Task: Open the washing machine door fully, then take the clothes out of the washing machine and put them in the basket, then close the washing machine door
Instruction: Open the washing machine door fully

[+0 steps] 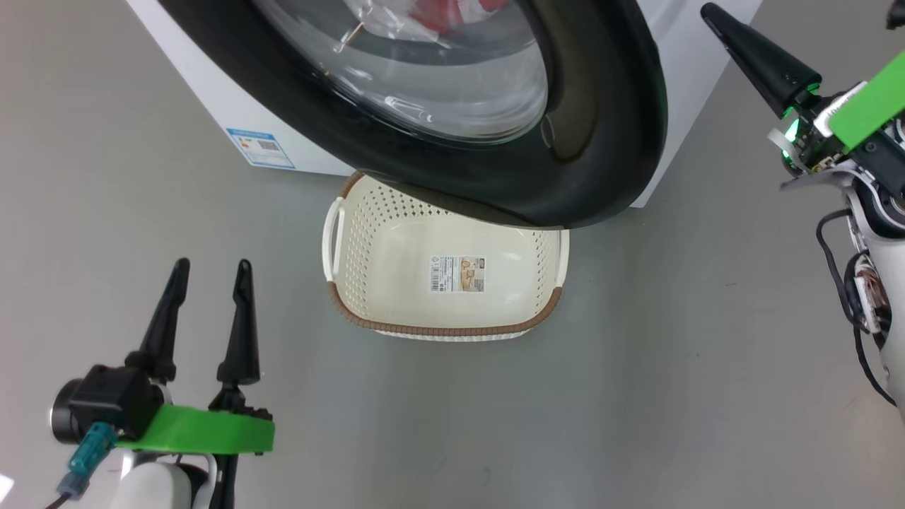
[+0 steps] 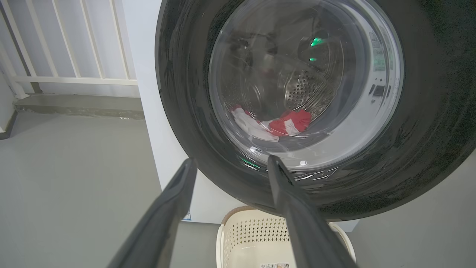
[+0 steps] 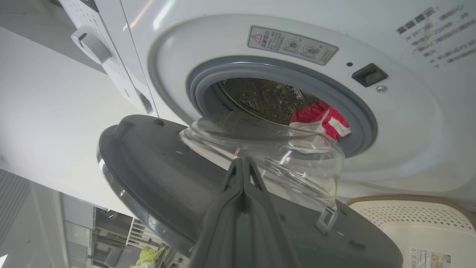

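The washing machine door (image 1: 601, 141), with its black rim and glass bowl, stands partly open and overhangs the far end of the basket (image 1: 368, 268), which is empty on the floor. Through the glass (image 2: 297, 74) the red and white clothes (image 2: 275, 124) lie in the drum. My left gripper (image 1: 212, 268) is open, low and left of the basket, fingers pointing at the door (image 2: 186, 111). My right gripper (image 1: 714, 18) is shut and empty, right of the washing machine (image 1: 679, 85). In the right wrist view its tip (image 3: 241, 162) is at the door's grey inner side (image 3: 156, 167); the clothes (image 3: 319, 117) sit at the gasket.
Grey floor surrounds the basket. A blue label sticker (image 1: 260, 147) is on the machine's left side. A white railing (image 2: 74, 80) and a low step run behind on the left. The door's latch hook (image 3: 325, 219) sticks out near the basket rim (image 3: 409, 199).
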Available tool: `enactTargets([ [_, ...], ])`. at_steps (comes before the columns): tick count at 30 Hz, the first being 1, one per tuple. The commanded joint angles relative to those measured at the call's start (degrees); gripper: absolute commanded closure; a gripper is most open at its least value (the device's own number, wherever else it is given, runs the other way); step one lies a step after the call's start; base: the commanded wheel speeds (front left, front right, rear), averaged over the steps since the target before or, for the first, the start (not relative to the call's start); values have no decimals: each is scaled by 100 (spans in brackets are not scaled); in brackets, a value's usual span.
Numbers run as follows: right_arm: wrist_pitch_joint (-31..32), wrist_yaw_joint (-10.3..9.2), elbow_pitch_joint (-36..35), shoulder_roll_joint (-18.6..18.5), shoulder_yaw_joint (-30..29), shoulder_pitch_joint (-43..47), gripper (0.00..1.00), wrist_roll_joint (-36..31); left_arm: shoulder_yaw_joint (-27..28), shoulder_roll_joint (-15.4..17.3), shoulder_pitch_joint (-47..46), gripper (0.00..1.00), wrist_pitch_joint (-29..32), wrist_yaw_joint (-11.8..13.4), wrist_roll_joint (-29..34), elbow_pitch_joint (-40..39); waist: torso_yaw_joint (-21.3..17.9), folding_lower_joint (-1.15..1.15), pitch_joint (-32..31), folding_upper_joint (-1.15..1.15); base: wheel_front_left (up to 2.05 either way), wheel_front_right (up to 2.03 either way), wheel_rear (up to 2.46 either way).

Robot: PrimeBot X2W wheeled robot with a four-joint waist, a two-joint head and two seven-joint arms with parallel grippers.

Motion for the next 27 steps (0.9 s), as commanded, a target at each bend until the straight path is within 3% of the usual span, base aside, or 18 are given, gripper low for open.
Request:
enactTargets([
  [1,-65,10,-251,-19,9,174,0,-60,193,164,69,0,-70,-17,53,-118,-21,0,-19,0,0,0,0],
  [9,-721,10,-1349,-196,-36,860,0,-419,245,181,138,0,-70,-17,61,-165,-136,0,-57,0,0,0,0],
  [17,-1977,10,-2344,-616,209,1756,0,-1355,316,182,186,0,-70,-17,94,-262,-215,0,-85,0,0,0,0],
  [27,-3712,10,-2727,-1039,815,2761,0,-2360,359,173,243,0,-70,-17,95,-327,-256,0,-106,0,0,0,0],
])
